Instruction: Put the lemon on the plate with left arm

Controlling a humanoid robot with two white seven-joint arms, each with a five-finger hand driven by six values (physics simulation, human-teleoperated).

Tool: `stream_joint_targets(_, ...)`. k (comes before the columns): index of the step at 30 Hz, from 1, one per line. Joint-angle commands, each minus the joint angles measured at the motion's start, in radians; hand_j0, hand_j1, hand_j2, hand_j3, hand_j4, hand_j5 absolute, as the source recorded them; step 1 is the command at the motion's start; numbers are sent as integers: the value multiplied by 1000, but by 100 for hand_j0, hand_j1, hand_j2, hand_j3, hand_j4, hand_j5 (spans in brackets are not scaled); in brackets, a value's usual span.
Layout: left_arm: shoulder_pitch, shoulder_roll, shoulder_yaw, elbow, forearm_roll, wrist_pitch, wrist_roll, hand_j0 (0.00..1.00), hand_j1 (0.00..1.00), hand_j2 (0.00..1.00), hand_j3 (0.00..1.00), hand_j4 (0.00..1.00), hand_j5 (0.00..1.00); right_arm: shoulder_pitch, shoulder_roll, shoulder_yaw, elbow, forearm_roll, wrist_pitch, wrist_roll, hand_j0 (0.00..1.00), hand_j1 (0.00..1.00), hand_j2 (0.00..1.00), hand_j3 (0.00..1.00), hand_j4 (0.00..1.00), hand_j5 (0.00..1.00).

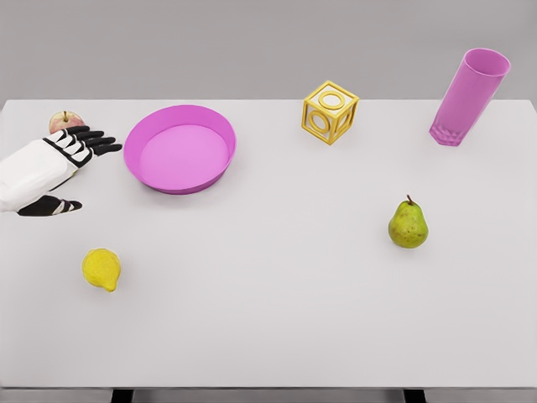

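A yellow lemon (101,269) lies on the white table near the front left. The pink plate (220,128), a shallow round dish, sits toward the back left of the table. My left hand (80,172) hovers at the left edge, left of the plate and well above the lemon in the picture. Its black fingers (94,143) are spread straight and the thumb sticks out below; it holds nothing. The right arm does not show.
A red apple (64,121) sits just behind my left hand. A yellow hollow cube (330,112) stands at the back centre, a tall pink cup (470,96) at the back right, and a green pear (408,224) right of centre.
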Motion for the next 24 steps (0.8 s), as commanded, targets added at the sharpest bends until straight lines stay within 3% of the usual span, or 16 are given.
stream_joint_targets(1,0,2,0,0,5,1,0,100,100,100,100,100,100,0,0,0,1,0,0,0,100,100,100,100,100,100)
stream_joint_targets(7,-2,20,-3,-11,7,1,0,100,100,100,100,100,100,0,0,0,1,0,0,0,100,100,100,100,100,100)
stream_joint_targets(11,23,103,-17,-33,8,1,-4,100,100,100,100,100,100,0,0,0,1,0,0,0,100,100,100,100,100,100)
stream_joint_targets(13,23,138,-26,-73,8,1,-88,100,100,100,100,100,100,0,0,0,-1,0,0,0,100,100,100,100,100,100)
stream_joint_targets(15,23,209,-87,-83,14,1,-128,100,100,100,100,100,100,0,0,0,1,0,0,0,100,100,100,100,100,100)
stream_joint_targets(19,23,283,-181,-103,71,1,-128,100,100,100,100,100,100,0,0,0,1,-1,0,0,100,100,100,100,100,100)
stream_joint_targets(24,23,336,-240,-103,85,1,-128,100,100,100,100,100,100,0,0,0,1,0,0,0,100,100,100,100,100,100)
